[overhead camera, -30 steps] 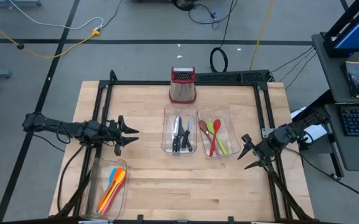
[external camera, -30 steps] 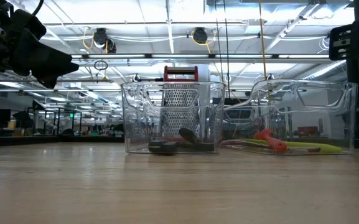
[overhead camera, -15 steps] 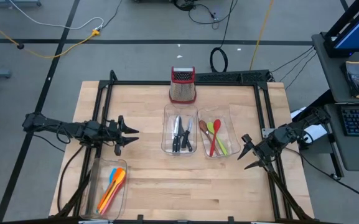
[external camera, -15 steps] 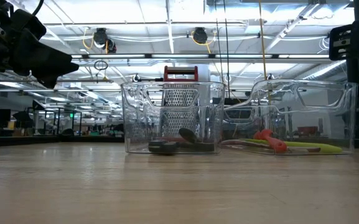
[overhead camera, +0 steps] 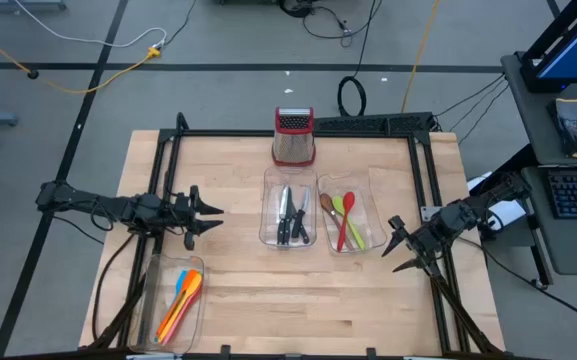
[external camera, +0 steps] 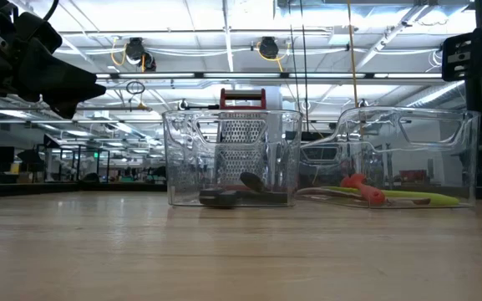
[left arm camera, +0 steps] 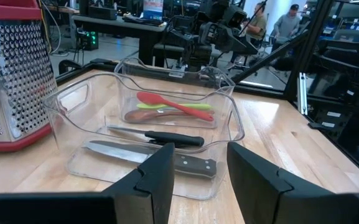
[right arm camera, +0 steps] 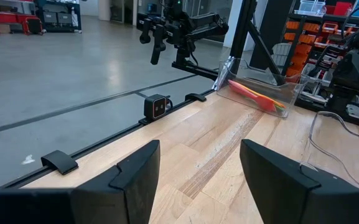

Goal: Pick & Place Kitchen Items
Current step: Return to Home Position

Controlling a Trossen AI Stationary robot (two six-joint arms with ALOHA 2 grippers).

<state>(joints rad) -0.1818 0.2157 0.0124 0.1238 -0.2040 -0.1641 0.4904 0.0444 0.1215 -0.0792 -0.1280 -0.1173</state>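
Nearest, at the front left corner of the bench (overhead camera: pixel 268 310): a clear near tray (overhead camera: pixel 163 268) holding orange spatulas (overhead camera: pixel 180 305) and a blue utensil (overhead camera: pixel 181 281), laid lengthwise and overlapping.

Just beyond that tray, over the bench's left edge: the left end effector (overhead camera: pixel 206 213), pointing toward the centre, fingers spread apart, gripping nothing. Hangs above the wood, apart from every utensil, with the spatulas nearer the front and the knives (overhead camera: pixel 288 215) farther in toward the middle.

Across the bench, at much the same depth, over the right edge: the right end effector (overhead camera: pixel 400 245), likewise spread open and empty, aimed inward. Sits near the outer wall of the right tray (overhead camera: pixel 370 200).

Farther back, mid-bench, side by side: the middle tray (overhead camera: pixel 272 190) with the black-handled knives lying flat on its floor, and the right tray with a red spoon (overhead camera: pixel 345 225), a green spoon (overhead camera: pixel 356 235) and a brownish one beside them. Seen from the left wrist, straight ahead past the open fingers: knives first, spoons in the tray behind.

Farthest, at the back edge, upright: the metal grater (overhead camera: pixel 294 137) with its red top, just behind the middle tray.
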